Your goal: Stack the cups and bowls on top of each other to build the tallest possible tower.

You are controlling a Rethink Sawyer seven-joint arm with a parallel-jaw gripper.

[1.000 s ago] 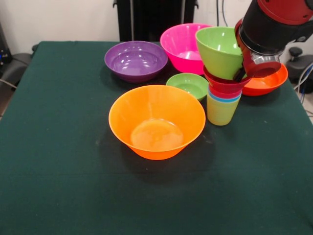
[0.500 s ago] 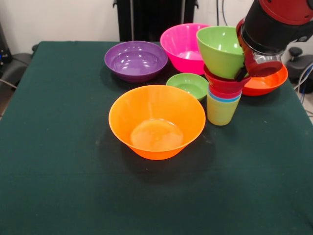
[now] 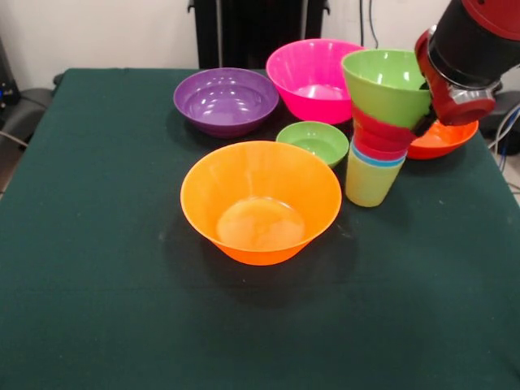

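Observation:
The tower stands at the right: a yellow-green cup (image 3: 368,185) at the bottom, a blue cup (image 3: 378,158) showing only its rim, a red cup and a small red bowl (image 3: 382,134) above it, and a lime green bowl (image 3: 388,85) on top. The tower leans to the right. My gripper (image 3: 424,119) is at the lime bowl's right rim and is shut on it; its tips are mostly hidden behind the bowl. The big orange bowl (image 3: 260,203) sits in the middle, with the small green bowl (image 3: 313,140) behind it.
The purple bowl (image 3: 226,99) and the big pink bowl (image 3: 313,73) stand at the back. The red-orange bowl (image 3: 439,140) lies behind the tower, under my arm (image 3: 471,45). The green table's edge (image 3: 508,187) is close on the right.
My gripper has moved right. The lime bowl went with it, and the tower's upper part shifted right, so the column now leans that way.

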